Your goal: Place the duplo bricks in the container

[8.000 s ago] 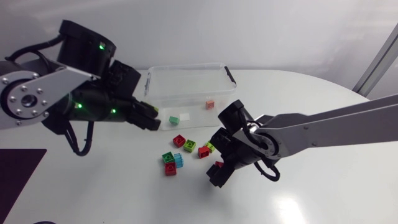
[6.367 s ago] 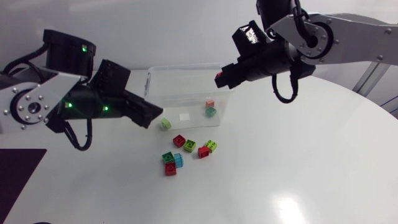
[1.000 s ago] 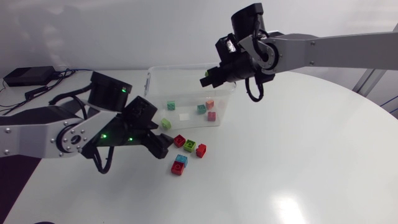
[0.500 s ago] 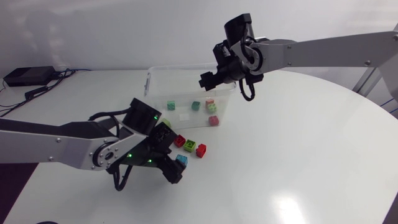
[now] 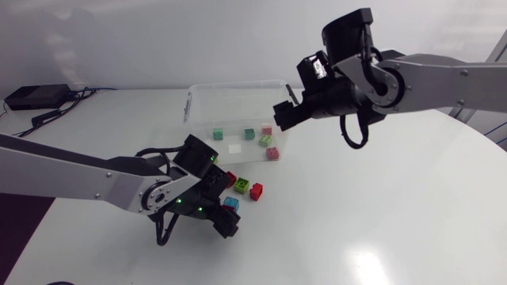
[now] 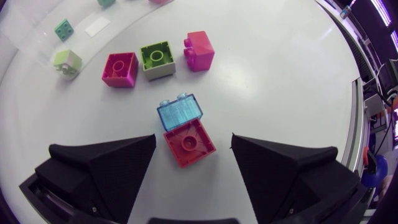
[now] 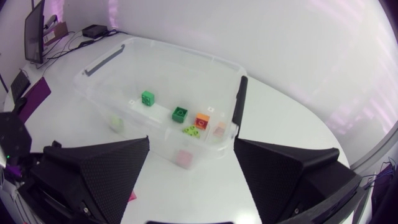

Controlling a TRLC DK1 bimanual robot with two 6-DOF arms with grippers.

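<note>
Duplo bricks (image 5: 242, 187) lie loose on the table (image 5: 380, 206) under the left gripper (image 6: 193, 138), whose jaws stand wide open and hold nothing; a red brick (image 6: 189, 143) sits between its fingers, touching neither; a clear blue brick (image 6: 180, 112) touches that brick's far side; ahead lies a row of three bricks (image 6: 157, 59); further back, the container (image 5: 238, 89) holds several more; the right gripper (image 5: 283, 112) hangs by its right end, jaws wide apart, empty.
</note>
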